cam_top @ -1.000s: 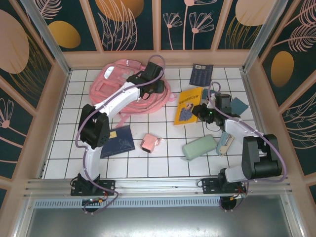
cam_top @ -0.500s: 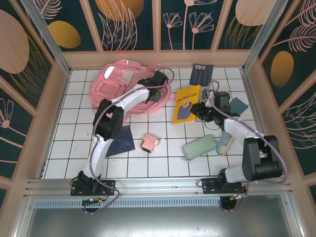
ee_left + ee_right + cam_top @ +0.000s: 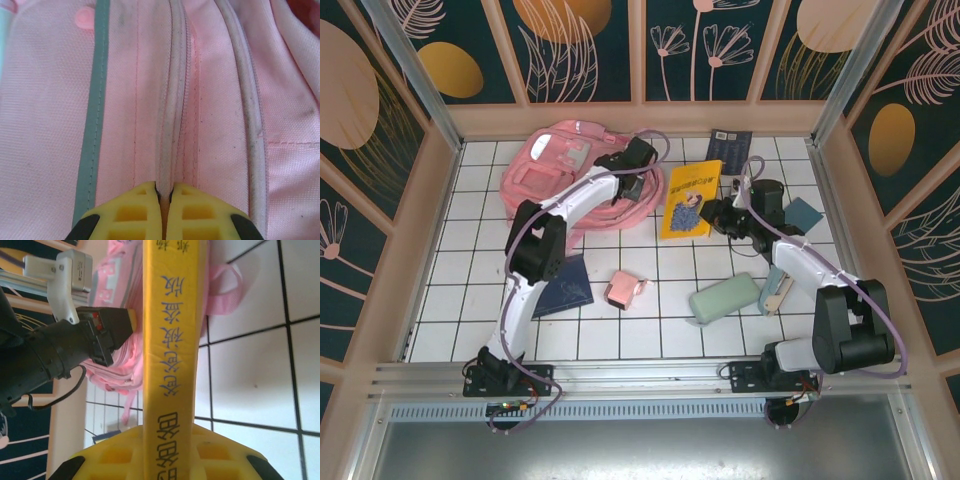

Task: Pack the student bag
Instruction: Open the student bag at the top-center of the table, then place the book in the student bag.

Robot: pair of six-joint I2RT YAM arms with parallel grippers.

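The pink student bag (image 3: 548, 178) lies flat at the back left of the tiled floor. My left gripper (image 3: 626, 160) rests on its right side. In the left wrist view the yellow fingers (image 3: 134, 210) of the left gripper (image 3: 165, 194) are shut on a pale raised zip ridge (image 3: 170, 125) of the student bag (image 3: 50, 125). My right gripper (image 3: 720, 214) is shut on a yellow book (image 3: 688, 198) and holds it just right of the bag. In the right wrist view the yellow book (image 3: 174, 340) stands edge-on in the right gripper (image 3: 172, 445), with the bag (image 3: 117, 357) behind it.
A dark blue notebook (image 3: 563, 286), a small pink pouch (image 3: 623, 290) and a green case (image 3: 723, 298) lie on the near tiles. A dark booklet (image 3: 728, 150) sits at the back. A teal item (image 3: 804, 214) lies at the right. Wooden walls ring the floor.
The left gripper has shifted along the bag's right side and closed on the zip ridge. The right gripper has carried the yellow book left and back, nearer the bag.
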